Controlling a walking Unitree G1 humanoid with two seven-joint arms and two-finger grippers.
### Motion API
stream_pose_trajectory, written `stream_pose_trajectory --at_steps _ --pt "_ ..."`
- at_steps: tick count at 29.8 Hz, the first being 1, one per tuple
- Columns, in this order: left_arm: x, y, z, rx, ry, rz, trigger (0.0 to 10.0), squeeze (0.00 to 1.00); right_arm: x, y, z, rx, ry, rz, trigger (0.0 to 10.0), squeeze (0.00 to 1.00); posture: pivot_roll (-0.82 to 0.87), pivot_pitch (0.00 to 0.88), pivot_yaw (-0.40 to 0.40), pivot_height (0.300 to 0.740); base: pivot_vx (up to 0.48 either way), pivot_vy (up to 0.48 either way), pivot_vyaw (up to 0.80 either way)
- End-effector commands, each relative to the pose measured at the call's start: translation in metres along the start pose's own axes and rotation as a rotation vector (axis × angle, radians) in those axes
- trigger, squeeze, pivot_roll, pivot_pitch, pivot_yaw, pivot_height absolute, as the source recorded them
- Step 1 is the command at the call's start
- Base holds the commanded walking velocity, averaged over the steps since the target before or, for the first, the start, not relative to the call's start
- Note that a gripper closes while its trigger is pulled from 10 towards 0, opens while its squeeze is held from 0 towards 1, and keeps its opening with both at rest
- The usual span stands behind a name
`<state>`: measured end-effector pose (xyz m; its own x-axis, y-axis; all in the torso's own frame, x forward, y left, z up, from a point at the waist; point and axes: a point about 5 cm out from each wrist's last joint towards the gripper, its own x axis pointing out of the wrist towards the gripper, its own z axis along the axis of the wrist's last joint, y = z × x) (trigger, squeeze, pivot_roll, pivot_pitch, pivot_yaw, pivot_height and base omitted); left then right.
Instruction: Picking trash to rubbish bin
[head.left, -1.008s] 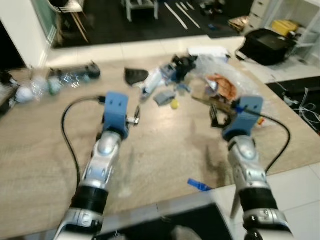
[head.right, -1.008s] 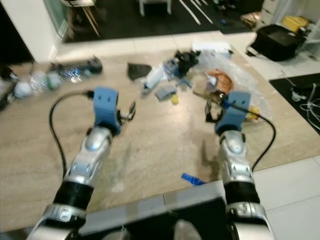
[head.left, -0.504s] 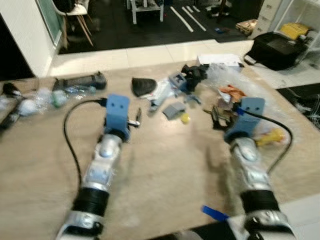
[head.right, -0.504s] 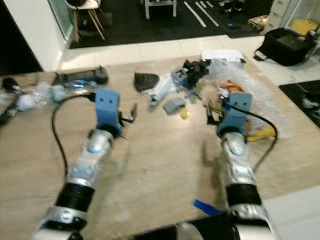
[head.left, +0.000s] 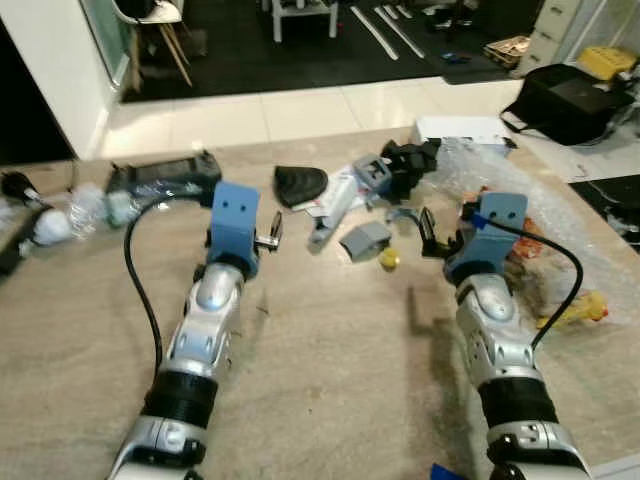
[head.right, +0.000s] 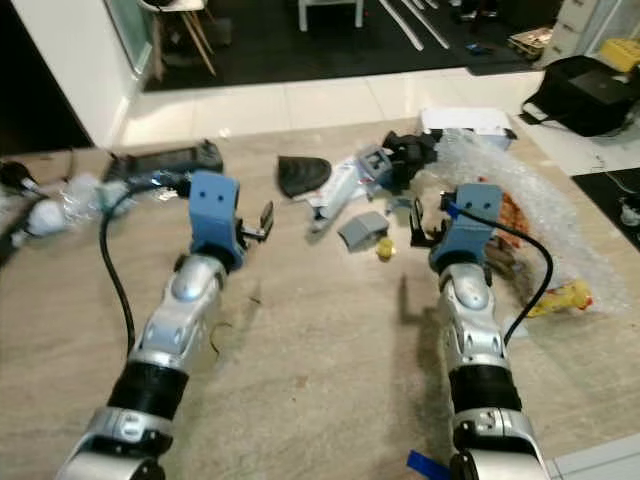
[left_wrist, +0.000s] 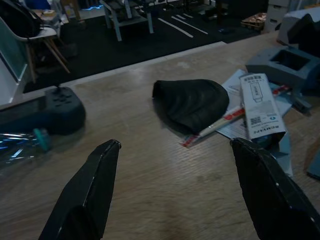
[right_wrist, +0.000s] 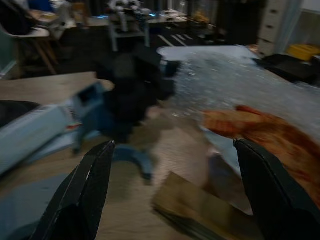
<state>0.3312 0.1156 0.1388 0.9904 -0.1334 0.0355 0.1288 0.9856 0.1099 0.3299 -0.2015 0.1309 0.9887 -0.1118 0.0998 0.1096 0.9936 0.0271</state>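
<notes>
my left gripper (left_wrist: 172, 192): over the beige table (head.left: 330, 400), left of the trash pile, fingers spread wide, nothing between them. beyond its tips lies a black rounded pouch (left_wrist: 192, 102), with a small white carton (left_wrist: 260, 105) and a thin red-and-white stick (left_wrist: 212, 127) just to the right of it.

my right gripper (right_wrist: 172, 192): over the table at the near edge of the pile, fingers spread wide, holding nothing. beyond its tips: a black lump of trash (right_wrist: 135, 82), a blue-grey plastic piece (right_wrist: 90, 107), an orange wrapper (right_wrist: 260, 130) and a flat brown card piece (right_wrist: 200, 205), blurred.

trash, all on the table, far and centre to right:
- grey moulded insert (head.left: 372, 172) touching the black lump.
- small grey block (head.left: 364, 240) with a yellow ball (head.left: 389, 259) just beside it, near my right gripper.
- clear bubble wrap (head.left: 560, 215) spread at right, a yellow item (head.left: 575, 308) at its near edge.
- white flat box (head.left: 460, 128) at the far side.

far left: black game controller (head.left: 160, 175), clear plastic bottle (head.left: 70, 210).

near right: blue scrap (head.right: 425, 464).

far right: black bag (head.left: 570, 95) on the tiles.
</notes>
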Motion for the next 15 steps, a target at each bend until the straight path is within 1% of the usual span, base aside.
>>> stream_pose_trajectory --at_steps 1,2,5,7,8,9,10,13,15 --pt "-0.001 -0.001 -0.008 0.017 0.037 -0.001 10.0 0.00 -0.001 0.000 -0.001 0.026 0.001 0.005 10.0 0.00 -0.12 0.000 -0.021 0.740 0.000 0.000 0.00" --pt "-0.001 -0.001 -0.008 0.017 0.037 -0.001 10.0 0.00 -0.001 0.000 -0.001 0.026 0.001 0.005 10.0 0.00 -0.12 0.000 -0.021 0.740 0.000 0.000 0.00" --pt "-0.001 -0.002 -0.007 0.038 0.034 -0.016 10.0 0.00 -0.001 0.000 0.001 0.064 -0.017 0.013 10.0 0.00 -0.11 0.000 -0.020 0.740 0.000 0.000 0.00" --pt "-0.001 -0.003 -0.006 0.049 0.028 -0.030 10.0 0.00 -0.001 0.000 0.000 0.047 -0.011 0.033 10.0 0.00 -0.11 0.000 -0.019 0.740 0.000 0.000 0.00" --pt "-0.001 -0.004 -0.006 0.061 0.023 -0.045 10.0 0.00 0.000 0.001 -0.001 0.026 -0.009 0.061 10.0 0.71 -0.11 0.000 -0.019 0.740 0.000 0.000 0.00" --pt "-0.001 -0.004 -0.006 0.061 0.023 -0.045 10.0 0.00 0.000 0.001 -0.001 0.026 -0.009 0.061 10.0 0.71 -0.11 0.000 -0.019 0.740 0.000 0.000 0.00" --pt "-0.001 -0.004 -0.005 0.082 0.015 -0.068 10.0 0.00 0.001 0.001 -0.003 0.006 0.005 0.096 10.0 1.00 -0.11 0.000 -0.017 0.740 0.000 0.000 0.00" --pt "-0.002 -0.006 -0.003 0.120 -0.005 -0.128 10.0 0.00 0.008 -0.002 -0.009 -0.051 0.054 0.178 10.0 1.00 -0.10 0.000 -0.016 0.740 0.000 0.000 0.00" --pt "-0.002 -0.006 -0.001 0.124 -0.011 -0.155 10.0 0.00 0.012 -0.003 -0.010 -0.057 0.073 0.215 10.0 1.00 -0.10 0.009 -0.015 0.740 0.000 0.000 0.00"
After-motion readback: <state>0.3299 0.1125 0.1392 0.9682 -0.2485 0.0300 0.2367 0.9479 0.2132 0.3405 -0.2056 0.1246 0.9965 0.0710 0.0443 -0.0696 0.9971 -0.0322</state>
